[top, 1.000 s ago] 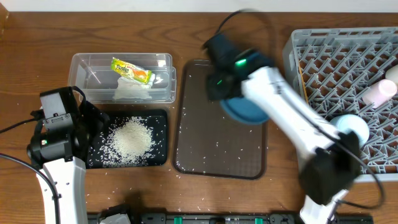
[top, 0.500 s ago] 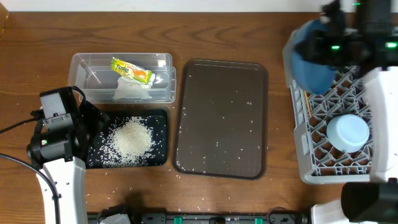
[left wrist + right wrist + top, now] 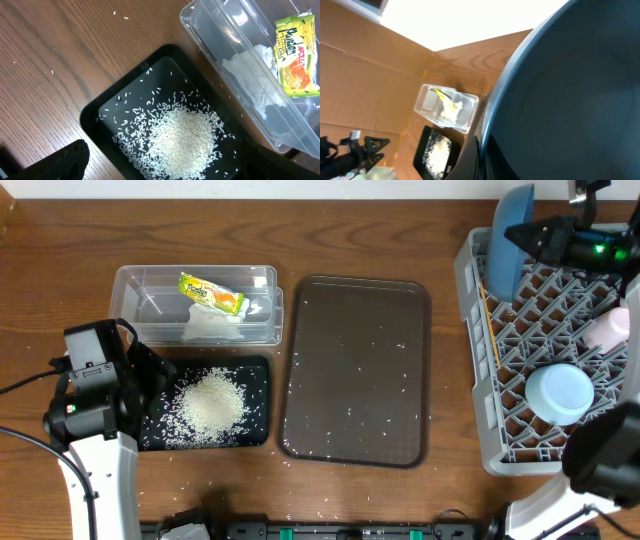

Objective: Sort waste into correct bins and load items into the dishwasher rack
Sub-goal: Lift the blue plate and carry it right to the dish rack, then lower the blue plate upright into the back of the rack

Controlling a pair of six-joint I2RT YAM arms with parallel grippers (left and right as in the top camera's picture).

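At the table's near-left edge, your left gripper (image 3: pixel 142 375) hovers with its jaws wide apart, holding nothing, over the near end of the shallow black tub (image 3: pixel 257 370). White rice (image 3: pixel 210 405) lies heaped in the middle of that tub, with loose grains spread around the heap. Just to its right, the flat brown tray (image 3: pixel 355 320) carries a scatter of stray grains. On the right, the grey dishwasher rack (image 3: pixel 500 452) holds a white bowl (image 3: pixel 560 393) near its front, a small pink cup (image 3: pixel 608 330) on its side farther back, and thin chopsticks (image 3: pixel 490 330) along the left wall. Behind the black tub, the clear tub (image 3: pixel 140 280) contains the snack wrapper (image 3: pixel 212 293) and the crumpled tissue (image 3: pixel 212 325). Farthest back, your right gripper (image 3: pixel 535 235) is clamped on the blue plate (image 3: pixel 505 255), which is held on edge in the air above the rack's far-left corner.
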